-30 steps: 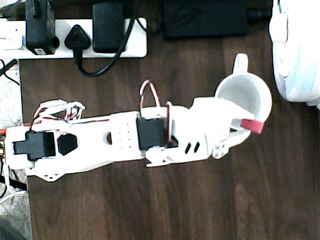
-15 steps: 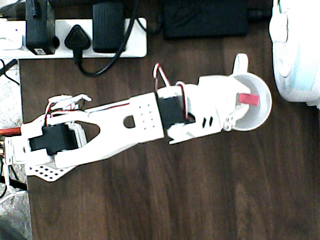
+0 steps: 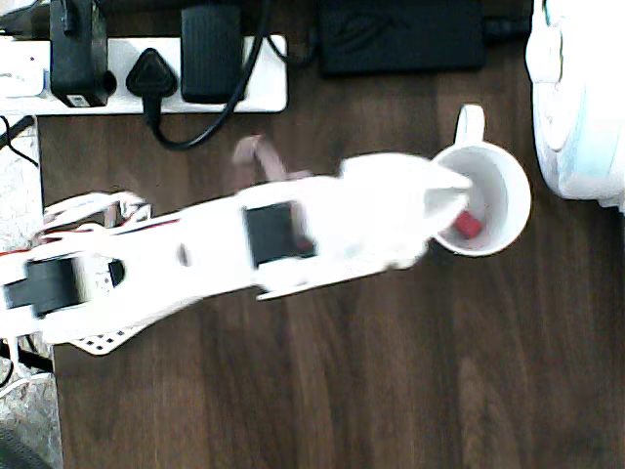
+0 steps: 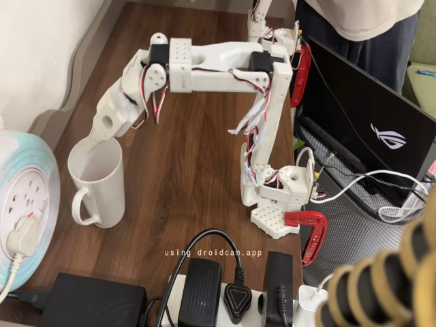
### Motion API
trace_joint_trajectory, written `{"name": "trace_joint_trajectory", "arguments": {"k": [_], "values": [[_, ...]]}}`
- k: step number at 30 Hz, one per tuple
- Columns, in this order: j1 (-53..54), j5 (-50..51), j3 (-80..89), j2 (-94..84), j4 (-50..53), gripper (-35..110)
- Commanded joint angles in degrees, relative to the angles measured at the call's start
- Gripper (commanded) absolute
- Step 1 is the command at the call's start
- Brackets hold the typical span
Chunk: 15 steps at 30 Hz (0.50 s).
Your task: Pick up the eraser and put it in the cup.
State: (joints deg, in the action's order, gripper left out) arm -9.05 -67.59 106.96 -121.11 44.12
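A white robot arm reaches across a dark wooden bench, its gripper dipped over the rim of a white ceramic mug. Half a second ago the small red eraser was pinched above the mug's opening; now it lies inside, at the bottom, clear of the blurred gripper tips. Whether the gripper is spread cannot be told. The drop appears complete.

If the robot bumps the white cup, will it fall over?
Probably not easily: the cup stands upright on a flat base on the table and looks like thick ceramic. A push near its rim might tip it, and it could chip. The tiny eraser inside adds little weight.
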Motion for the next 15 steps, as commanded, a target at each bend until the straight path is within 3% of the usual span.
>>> {"name": "trace_joint_trajectory", "arguments": {"k": [1,7,12,15], "values": [[0.9,-1.7,11.2,-14.5,-4.2,0],[6.4,-10.8,41.0,-47.9,-7.5,0],[10.9,-15.5,53.6,-52.1,-9.8,0],[12.0,-19.5,64.2,-65.8,-5.9,0]]}}
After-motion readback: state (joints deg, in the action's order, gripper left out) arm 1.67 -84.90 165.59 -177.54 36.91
